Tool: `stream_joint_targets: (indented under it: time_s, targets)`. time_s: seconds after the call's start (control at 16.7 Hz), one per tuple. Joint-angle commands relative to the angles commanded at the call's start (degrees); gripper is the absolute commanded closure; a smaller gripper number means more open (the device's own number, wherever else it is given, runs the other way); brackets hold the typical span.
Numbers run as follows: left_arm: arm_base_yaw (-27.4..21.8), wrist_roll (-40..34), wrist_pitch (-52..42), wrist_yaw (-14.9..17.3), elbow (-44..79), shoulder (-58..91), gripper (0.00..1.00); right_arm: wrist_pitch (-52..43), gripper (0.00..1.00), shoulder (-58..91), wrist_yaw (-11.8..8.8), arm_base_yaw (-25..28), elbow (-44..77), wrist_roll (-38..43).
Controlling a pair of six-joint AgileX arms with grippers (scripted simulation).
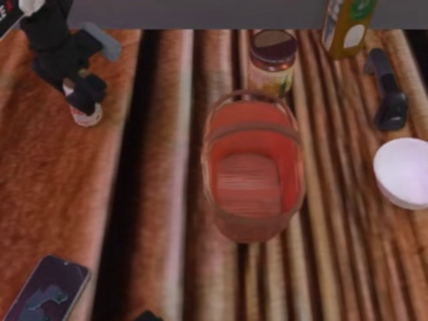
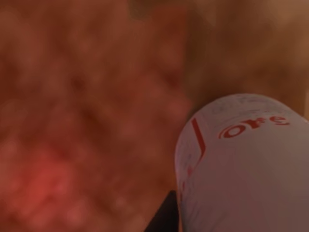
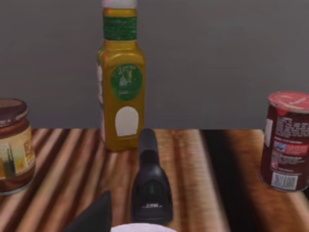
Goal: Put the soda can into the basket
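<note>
The soda can [image 1: 87, 115], white-silver with red print, stands at the table's far left under my left gripper [image 1: 85, 97]. My left gripper is shut on the soda can, and the can [image 2: 246, 164] fills the near part of the left wrist view. One dark finger [image 2: 164, 218] lies against its side, and the other finger is hidden. The red-orange woven basket [image 1: 254, 231] sits at the table's middle, well to the right of the can, its hoop handle arched over it. My right gripper [image 3: 137, 215] is outside the top view and open, with one finger [image 3: 96, 215] showing.
A glass jar with a dark lid [image 1: 271, 60] stands just behind the basket. At the back right are a yellow-green bottle [image 1: 348, 23] and a black scanner [image 1: 386, 90]. A white bowl [image 1: 404, 172] is at the right edge and a phone [image 1: 47, 291] at the front left. A dark red canister [image 3: 285, 140] shows beyond the scanner.
</note>
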Motion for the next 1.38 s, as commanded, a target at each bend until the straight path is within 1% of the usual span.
stream_joint_targets:
  time_s: [0.48,0.54,0.66,0.78,0.96,1.14,1.38]
  targets:
    - [0.21,0.09,0.00,-0.02,0.00,0.01,1.00,0.00,0.00,0.00,0.00,0.00,0.00,0.00]
    - [0.10,-0.12,0.58,0.40,-0.37,-0.09,1.00,0.00,0.00,0.00,0.00,0.00,0.00,0.00]
    - [-0.38,-1.28,3.56,2.52,-2.28,-0.60,1.00,0.00,0.00,0.00,0.00,0.00,0.00,0.00]
    - [-1.09,-3.38,8.99,6.15,-5.55,-1.64,1.00,0.00,0.00,0.00,0.00,0.00,0.00,0.00]
    - [-2.48,-7.87,21.53,13.85,-12.30,-4.32,1.00,0.00,0.00,0.00,0.00,0.00,0.00,0.00]
    - [-4.23,-13.30,38.04,23.45,-20.37,-8.38,1.00,0.00,0.00,0.00,0.00,0.00,0.00,0.00]
    - [-6.85,-21.15,62.80,37.62,-32.04,-15.26,1.00,0.00,0.00,0.00,0.00,0.00,0.00,0.00]
